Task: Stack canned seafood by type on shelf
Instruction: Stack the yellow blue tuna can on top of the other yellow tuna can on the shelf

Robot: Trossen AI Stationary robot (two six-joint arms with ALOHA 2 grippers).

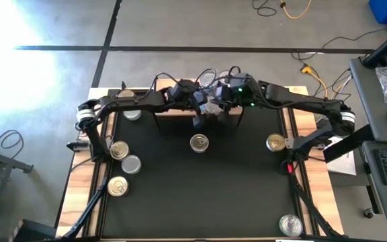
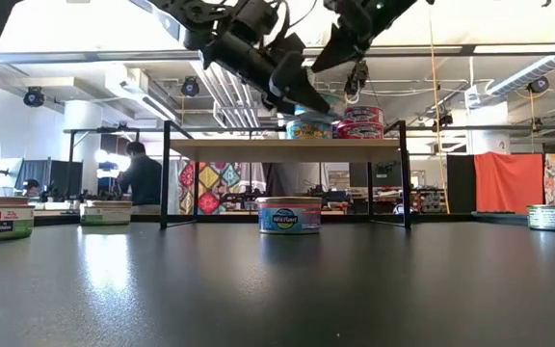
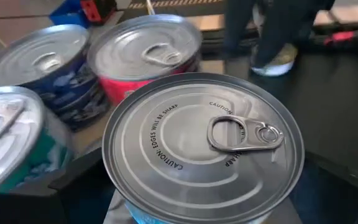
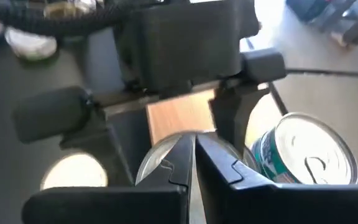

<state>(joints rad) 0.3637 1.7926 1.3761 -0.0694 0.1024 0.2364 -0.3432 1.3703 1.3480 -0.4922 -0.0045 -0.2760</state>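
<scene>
**Canned seafood: one tin held over the shelf, eight loose on the worktop**

Canned seafood is split between the light-wood shelf (image 2: 287, 149) at the back of the black worktop (image 1: 200, 202) and the worktop itself.

Seen from above, eight tins lie loose on the worktop:
- Five are on the left side: a silver-lidded tin (image 1: 132, 113) by the shelf's left end, a gold one (image 1: 119, 150) behind it partly hidden by the left arm, another gold one, a silver one (image 1: 131, 164) touching it, and another gold one (image 1: 117, 185) nearest the front.
- One, the centre tin (image 1: 199, 142), sits alone in front of the shelf. From table height it shows a blue label.
- Two are on the right: a gold tin (image 1: 275, 142), and a silver tin (image 1: 291, 224) well apart at the front corner.

Both arms meet over the middle of the shelf. The left tool (image 2: 297, 96) is spread wide around one silver-lidded tin, the held tin (image 3: 204, 143), which shows a strip of light blue label. It is just above the shelf top.

The left wrist view shows three more tins close beside the held one: a blue-labelled tin (image 3: 39, 56), a red-labelled tin (image 3: 154, 56) and a green-labelled tin (image 3: 5, 143).

From table height, two red tins (image 2: 359, 123) stand stacked one on the other on the shelf's right half.

The right tool (image 4: 191, 143) hangs just beside the left one over the shelf. Its two fingers are pressed together on nothing.

One person (image 2: 143, 173) stands in the room behind.
</scene>
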